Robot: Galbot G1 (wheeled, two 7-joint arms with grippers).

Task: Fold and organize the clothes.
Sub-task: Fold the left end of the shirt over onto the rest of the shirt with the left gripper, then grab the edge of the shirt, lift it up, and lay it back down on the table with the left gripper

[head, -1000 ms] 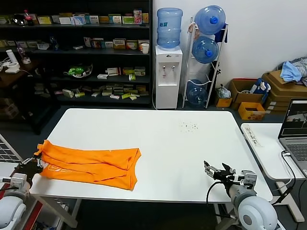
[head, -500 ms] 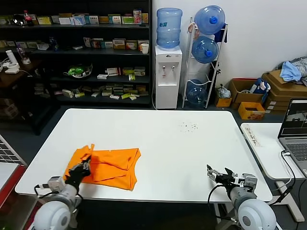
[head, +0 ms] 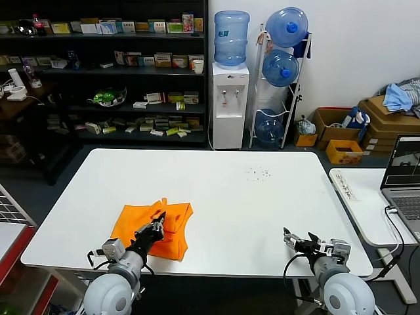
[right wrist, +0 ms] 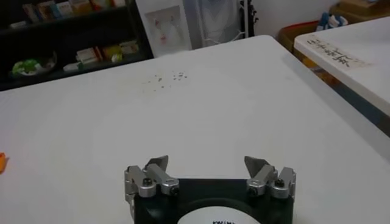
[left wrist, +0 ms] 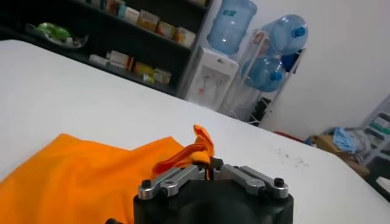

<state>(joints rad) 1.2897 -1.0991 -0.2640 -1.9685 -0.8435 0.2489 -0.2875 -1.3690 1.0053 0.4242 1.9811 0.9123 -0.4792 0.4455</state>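
Observation:
The orange T-shirt (head: 149, 226) lies partly folded on the near left of the white table (head: 230, 197). My left gripper (head: 157, 222) is shut on an edge of the shirt and holds it over the folded part. In the left wrist view the gripper (left wrist: 209, 168) pinches a raised bunch of the orange T-shirt (left wrist: 79, 182). My right gripper (head: 298, 240) is open and empty at the table's near right edge; in the right wrist view the gripper (right wrist: 207, 163) has bare table ahead of it.
A second white table with a laptop (head: 403, 177) stands to the right. Shelves (head: 105, 72), a water dispenser (head: 230, 98) and cardboard boxes with a light blue cloth (head: 397, 97) stand behind. Small dark specks (head: 257, 173) lie on the far table.
My left gripper has carried the shirt's left end to the right over the rest, so the shirt has gone from spread long to folded compact. The right arm barely moved.

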